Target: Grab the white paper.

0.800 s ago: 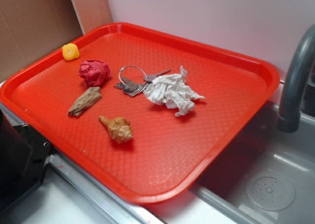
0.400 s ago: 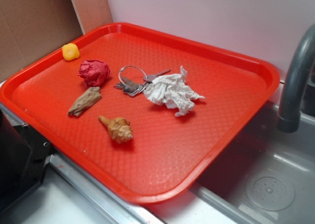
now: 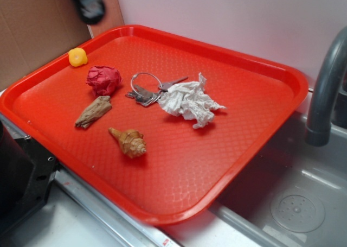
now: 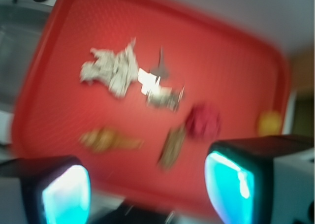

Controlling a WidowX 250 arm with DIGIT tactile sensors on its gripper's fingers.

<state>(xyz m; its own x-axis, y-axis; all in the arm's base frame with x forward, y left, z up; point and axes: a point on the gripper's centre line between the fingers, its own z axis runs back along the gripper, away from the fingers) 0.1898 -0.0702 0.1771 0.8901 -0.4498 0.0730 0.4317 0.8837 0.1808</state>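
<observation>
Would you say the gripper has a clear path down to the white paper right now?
Probably yes. The gripper is open above the tray, and nothing covers the white paper; only the keys touch its left edge.

1. The tray was glossy red plastic with a fine textured floor.
2. The white paper looked matt and crumpled.
3. The keys were shiny metal.

Exterior view looks down at an angle from the front onto the whole red tray. Blurred wrist view looks from high above the opposite side, past the pincer's fingers. Both share the tray
</observation>
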